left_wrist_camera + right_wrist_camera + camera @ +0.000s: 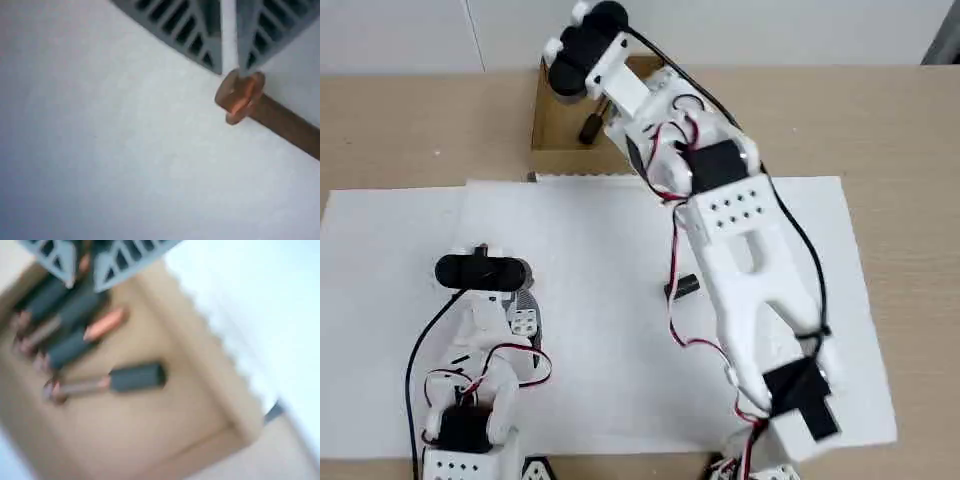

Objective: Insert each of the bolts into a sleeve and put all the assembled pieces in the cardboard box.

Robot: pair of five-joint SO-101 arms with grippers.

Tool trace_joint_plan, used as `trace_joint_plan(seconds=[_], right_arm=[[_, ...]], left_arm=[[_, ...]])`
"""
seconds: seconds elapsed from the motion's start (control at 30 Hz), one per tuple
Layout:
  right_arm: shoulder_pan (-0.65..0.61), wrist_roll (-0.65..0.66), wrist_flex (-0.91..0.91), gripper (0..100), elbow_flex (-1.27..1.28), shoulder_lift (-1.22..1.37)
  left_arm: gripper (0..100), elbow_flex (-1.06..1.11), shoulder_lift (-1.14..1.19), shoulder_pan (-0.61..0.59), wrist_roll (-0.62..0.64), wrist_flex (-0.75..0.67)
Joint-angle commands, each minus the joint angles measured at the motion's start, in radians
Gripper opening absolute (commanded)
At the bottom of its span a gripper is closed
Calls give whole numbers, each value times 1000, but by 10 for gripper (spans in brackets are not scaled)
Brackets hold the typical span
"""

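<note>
My left gripper [230,70] is low over the white paper with its tips closed on the head of a copper bolt [240,96], whose shaft runs off to the side. In the high view this gripper [485,250] is at the front left. My right gripper [82,282] hangs over the cardboard box [200,365] with nothing held between its open fingers. Several assembled pieces [135,377] lie in the box beneath it. The right gripper [588,105] is at the box [545,140] at the back. One loose black sleeve [685,285] lies on the paper beside the right arm.
White paper [580,330] covers the middle of the wooden table [410,120]. The right arm stretches diagonally from the front right to the box, crossing over the paper. The box stands just behind the paper's far edge.
</note>
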Motion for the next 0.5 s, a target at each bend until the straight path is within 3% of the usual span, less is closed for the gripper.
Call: trace_joint_plan(seconds=[0.0, 0.23, 0.47], right_arm=[[12, 8, 160, 3, -52, -119], [13, 8, 490, 3, -51, -166], [15, 15, 676, 3, -48, -162]], left_arm=[[6, -5, -12, 0, 8, -2], [6, -5, -12, 0, 5, -2], [6, -5, -12, 8, 2, -2]])
